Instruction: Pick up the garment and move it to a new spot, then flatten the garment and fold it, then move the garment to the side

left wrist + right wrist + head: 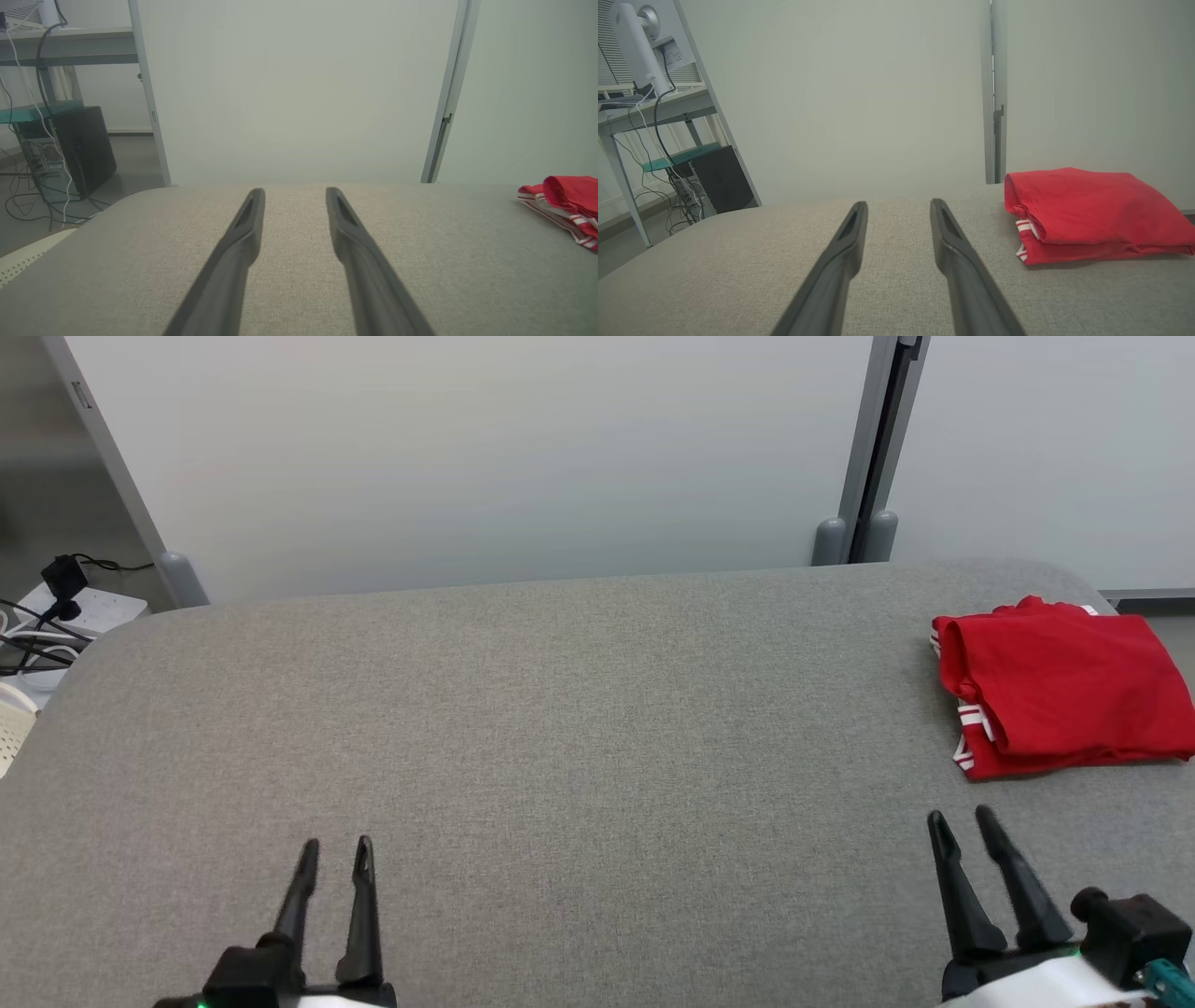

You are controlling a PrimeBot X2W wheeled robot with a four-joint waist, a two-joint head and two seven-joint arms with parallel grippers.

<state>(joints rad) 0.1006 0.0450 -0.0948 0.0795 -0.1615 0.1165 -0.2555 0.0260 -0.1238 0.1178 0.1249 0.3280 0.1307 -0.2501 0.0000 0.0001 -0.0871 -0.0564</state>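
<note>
You've got the garment [1064, 686] folded into a compact red stack at the far right of the grey fabric tabletop [560, 709], its right side running to the frame edge in the head view. White-striped trim shows along its left and near edges, and the fold faces left. Nothing is touching it. Left claw [337, 843] sits at the near left, spread, with a clear gap between its 2 fingers, nothing between them, and well apart from the garment. Right claw [961, 815] sits at the near right, also spread and empty, tips leaning slightly left. It's near the garment's near-left corner but not in contact: a strip of bare cloth lies between them. In the right wrist view the stack lies just right of the finger line, flat, with 2 visible layers. The left wrist view catches only its striped edge at the far right. Beyond the far edge are pale wall panels with a grey post [873, 448]. A power strip with cables [79, 607] is on the floor at the far left.
</note>
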